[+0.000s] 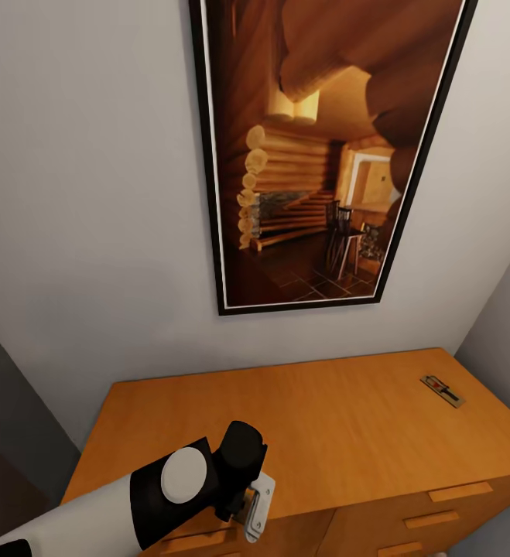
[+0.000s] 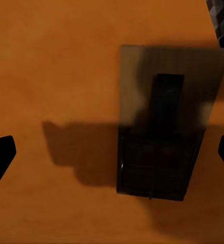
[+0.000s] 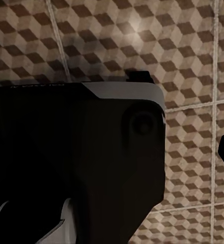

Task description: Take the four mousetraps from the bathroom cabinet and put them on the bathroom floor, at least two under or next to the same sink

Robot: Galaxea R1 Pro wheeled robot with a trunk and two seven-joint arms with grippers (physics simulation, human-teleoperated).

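Occupying the lower half of the head view, the cabinet (image 1: pixel 340 418) is seen with its flat orange-brown top against a grey wall, where a large black-framed picture (image 1: pixel 324 155) of a log-cabin interior is hung above it. Drawer handles are visible along the cabinet's front at the lower right. The left arm is extended over the near left part of the top, and its left gripper (image 1: pixel 253 510) is pointed down there. In the left wrist view, the dark fingertips (image 2: pixel 1 155) are spread wide, released, with a mousetrap (image 2: pixel 163 127) lying flat on the wood between them, untouched. A second mousetrap (image 1: pixel 443 390) lies near the top's far right corner. Patterned bathroom floor (image 3: pixel 183 40) is shown in the right wrist view behind a dark robot part; the right gripper's state cannot be told.
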